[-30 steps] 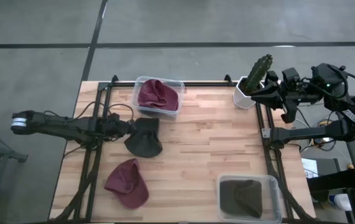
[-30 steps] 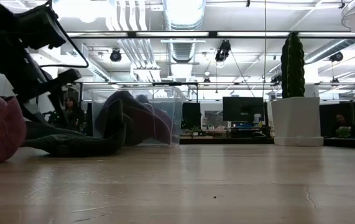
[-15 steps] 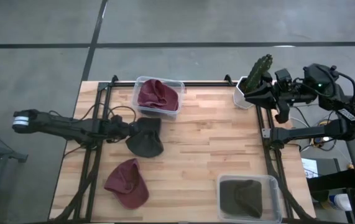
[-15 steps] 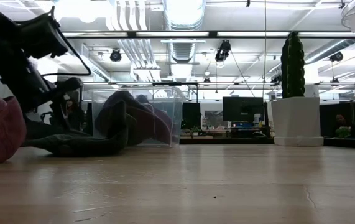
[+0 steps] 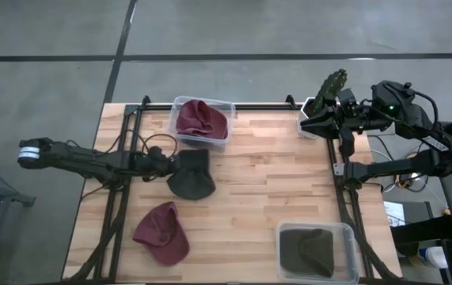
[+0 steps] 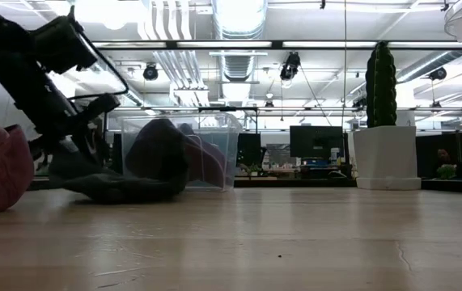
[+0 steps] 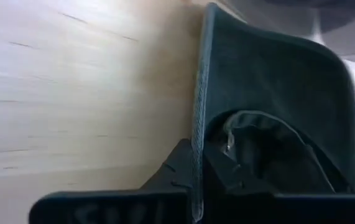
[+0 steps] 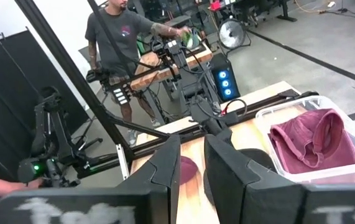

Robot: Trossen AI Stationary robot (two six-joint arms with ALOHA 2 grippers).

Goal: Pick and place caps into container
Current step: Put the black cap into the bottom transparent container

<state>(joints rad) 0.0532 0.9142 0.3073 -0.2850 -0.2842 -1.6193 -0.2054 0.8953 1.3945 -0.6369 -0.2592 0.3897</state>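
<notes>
On your wooden counter [image 5: 257, 190], the left gripper [image 5: 168, 165] has its fingers pinched on the olive cap [image 5: 191, 175]. Your right gripper [image 5: 314, 120] waits by the cactus [image 5: 330, 85], fingers narrowly parted.

The table [image 5: 265, 190] is pale wood in glued strips, smooth with a soft sheen. The olive cap [image 5: 191, 174] and the maroon cap [image 5: 162, 232] are soft matt cloth; the olive one shows a stitched brim edge. Both containers [image 5: 320, 231] are clear glossy plastic. The left claw [image 7: 193, 177] looks matt black plastic.
</notes>
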